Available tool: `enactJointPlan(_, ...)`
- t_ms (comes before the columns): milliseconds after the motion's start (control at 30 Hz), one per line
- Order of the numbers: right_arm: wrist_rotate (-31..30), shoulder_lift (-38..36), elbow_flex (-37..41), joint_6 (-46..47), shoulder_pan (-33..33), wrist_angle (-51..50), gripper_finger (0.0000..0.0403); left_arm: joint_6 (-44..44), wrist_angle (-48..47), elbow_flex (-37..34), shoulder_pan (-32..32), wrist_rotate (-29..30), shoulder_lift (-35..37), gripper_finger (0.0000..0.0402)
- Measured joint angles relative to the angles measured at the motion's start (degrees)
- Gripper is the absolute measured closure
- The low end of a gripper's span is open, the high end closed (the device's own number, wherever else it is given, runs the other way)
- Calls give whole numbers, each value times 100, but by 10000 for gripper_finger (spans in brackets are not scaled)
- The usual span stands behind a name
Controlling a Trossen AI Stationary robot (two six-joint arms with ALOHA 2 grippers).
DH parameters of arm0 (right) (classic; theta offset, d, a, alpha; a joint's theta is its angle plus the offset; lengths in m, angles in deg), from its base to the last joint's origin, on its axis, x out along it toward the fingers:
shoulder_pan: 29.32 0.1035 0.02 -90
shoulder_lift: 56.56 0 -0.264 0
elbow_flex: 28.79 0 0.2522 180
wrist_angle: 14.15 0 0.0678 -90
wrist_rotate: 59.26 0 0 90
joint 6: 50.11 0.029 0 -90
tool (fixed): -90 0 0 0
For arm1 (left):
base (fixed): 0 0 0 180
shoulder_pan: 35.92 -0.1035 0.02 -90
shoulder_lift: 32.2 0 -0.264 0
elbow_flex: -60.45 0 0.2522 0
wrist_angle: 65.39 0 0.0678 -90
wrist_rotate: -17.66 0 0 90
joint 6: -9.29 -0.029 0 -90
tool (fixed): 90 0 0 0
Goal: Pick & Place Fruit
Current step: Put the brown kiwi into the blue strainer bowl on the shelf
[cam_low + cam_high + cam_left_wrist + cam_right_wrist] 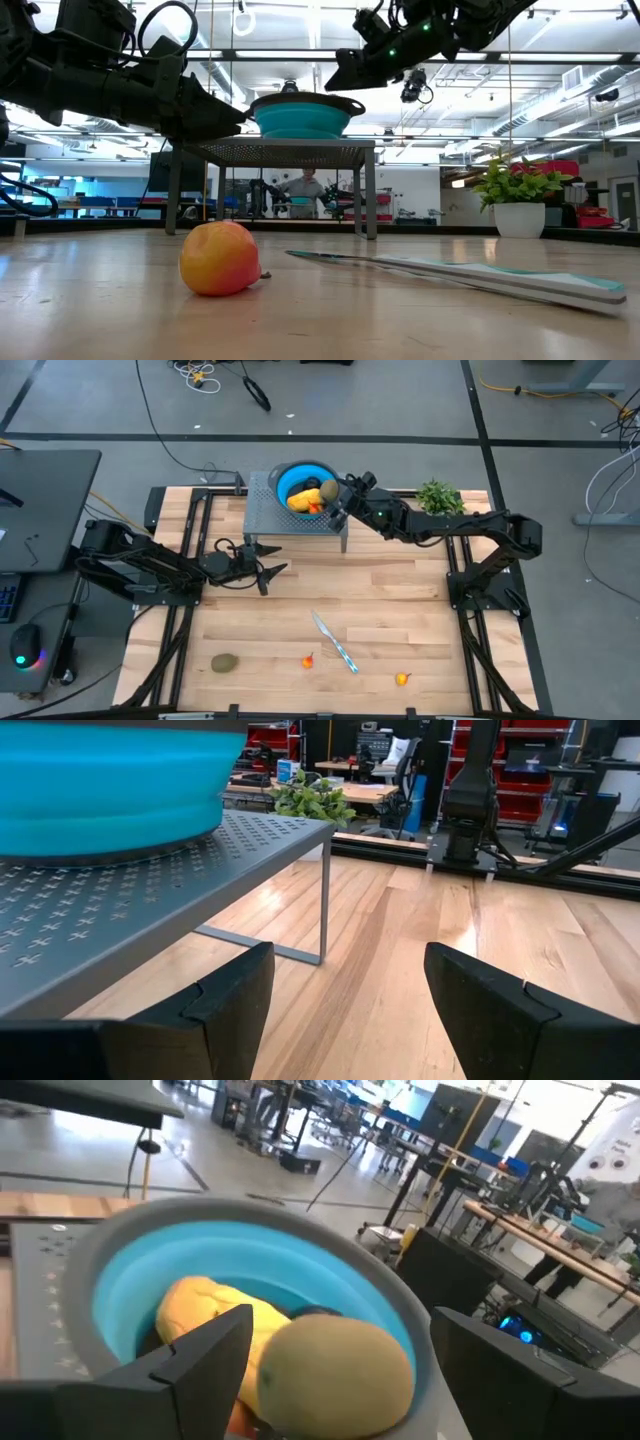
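Note:
A blue bowl (296, 473) stands on a grey perforated stand (262, 510). In it lie the oblong yellow-orange piece (205, 1312), a brownish-green oval (335, 1370), a dark ball (313, 483) and an orange-red piece (315, 508). My right gripper (340, 1316) hovers open over the bowl's right rim, its fingers either side of that oval. My left gripper (272, 572) is open and well above the table in front of the stand. A second brownish-green oval (224, 662) and two orange-red pieces (308, 660) (402, 679) rest on the table near its front edge.
A knife with a teal handle (335, 642) lies between the two orange-red pieces. A green plant (438, 497) stands at the far edge, right of the stand. The stand's leg (324, 900) is just ahead of my left gripper. Bare wood lies at mid-table.

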Motion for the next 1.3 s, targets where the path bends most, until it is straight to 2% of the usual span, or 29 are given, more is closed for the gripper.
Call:
enactJointPlan(300,-1,-461,0,28,476,-142,87,-24,-2,0,2,0,0,135)
enactJointPlan(467,33,-710,-2,442,945,-1099,87,-24,-2,0,0,0,0,135)
enactJointPlan(667,1107,-691,-2,1223,1357,-2672,87,21,-1,0,2,0,-1,135)
enactJointPlan(800,1324,-686,72,1716,1589,-3447,87,22,49,0,1,0,-2,135)
enactJointPlan(1133,1371,-684,1017,2393,2005,-3415,87,23,130,0,1,-1,-2,135)
enactJointPlan(1300,1372,-684,1712,2718,2113,-2205,87,22,129,0,1,0,-1,135)
